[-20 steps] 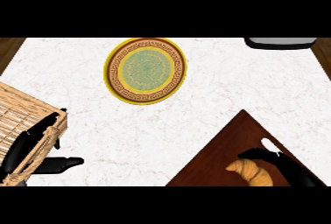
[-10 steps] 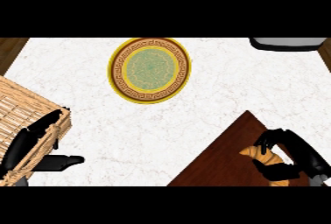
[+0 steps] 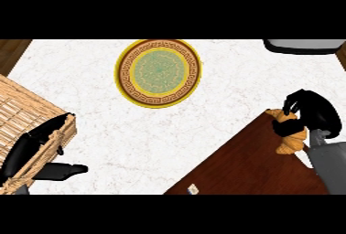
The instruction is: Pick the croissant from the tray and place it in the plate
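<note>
Gripping croissant (image 3: 290,137) with right hand (image 3: 310,112) curled round it above the tray (image 3: 250,164) far edge; lift clear, carry level to the plate (image 3: 159,73) near the counter's far edge.

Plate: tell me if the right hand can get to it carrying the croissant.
Probably yes. The right hand, curled round the croissant over the tray, has only bare counter between it and the plate.

The croissant (image 3: 289,135) is partly hidden by the right hand (image 3: 312,112). The tray (image 3: 256,164) and the wicker basket (image 3: 27,123) are cut off by the edges.
</note>
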Robot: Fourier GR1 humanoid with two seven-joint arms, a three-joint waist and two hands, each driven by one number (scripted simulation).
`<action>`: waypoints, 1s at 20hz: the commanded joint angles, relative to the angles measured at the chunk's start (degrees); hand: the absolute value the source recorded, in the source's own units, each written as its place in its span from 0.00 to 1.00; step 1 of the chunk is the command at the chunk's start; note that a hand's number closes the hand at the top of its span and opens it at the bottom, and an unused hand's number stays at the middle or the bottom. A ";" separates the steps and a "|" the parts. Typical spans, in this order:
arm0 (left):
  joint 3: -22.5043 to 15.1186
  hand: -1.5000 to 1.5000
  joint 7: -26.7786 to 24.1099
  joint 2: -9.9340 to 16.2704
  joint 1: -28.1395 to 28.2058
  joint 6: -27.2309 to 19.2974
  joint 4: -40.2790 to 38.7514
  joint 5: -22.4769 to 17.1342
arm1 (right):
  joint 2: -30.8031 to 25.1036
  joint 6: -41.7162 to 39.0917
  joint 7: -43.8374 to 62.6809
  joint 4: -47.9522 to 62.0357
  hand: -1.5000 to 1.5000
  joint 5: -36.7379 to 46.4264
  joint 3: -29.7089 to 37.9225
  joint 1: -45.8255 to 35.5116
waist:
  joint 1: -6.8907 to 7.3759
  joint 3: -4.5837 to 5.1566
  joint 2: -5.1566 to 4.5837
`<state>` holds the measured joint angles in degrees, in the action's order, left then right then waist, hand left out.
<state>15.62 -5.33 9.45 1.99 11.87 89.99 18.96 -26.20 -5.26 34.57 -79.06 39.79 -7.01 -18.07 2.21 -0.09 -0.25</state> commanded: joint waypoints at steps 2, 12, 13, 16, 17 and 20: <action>0.54 0.50 -3.23 -1.38 3.17 -2.33 0.07 0.95 | 0.07 7.18 0.82 0.50 1.00 7.00 0.71 -4.58 | -1.54 0.10 0.24; 2.33 0.50 -3.03 -2.37 0.16 -1.79 -3.13 2.88 | 2.50 10.16 -2.33 -14.26 1.00 10.07 -2.88 -12.95 | -2.33 0.14 0.30; 1.07 0.50 -1.97 -3.73 4.38 -0.48 3.66 2.67 | 3.81 9.77 -0.98 -15.13 1.00 10.28 -3.12 -13.80 | -1.68 0.10 0.45; 2.00 0.50 -1.58 -3.28 -2.01 -2.22 -2.14 4.29 | 9.66 7.99 0.46 -13.82 1.00 9.50 -6.30 -19.54 | -1.81 0.14 0.17; 3.29 0.50 0.09 -2.56 0.74 0.47 0.82 2.39 | 9.50 6.06 1.47 -19.21 1.00 8.97 -6.96 -17.41 | -2.04 0.12 0.42; 2.63 0.50 -2.38 -4.03 2.18 0.00 0.89 3.83 | 14.12 5.23 3.80 -14.96 1.00 10.97 -8.84 -24.10 | -1.53 0.14 0.31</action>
<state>18.99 -5.91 6.83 2.65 13.68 91.86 22.36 -17.06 1.46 35.45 -93.05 49.39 -12.83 -37.67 0.61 -0.33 0.27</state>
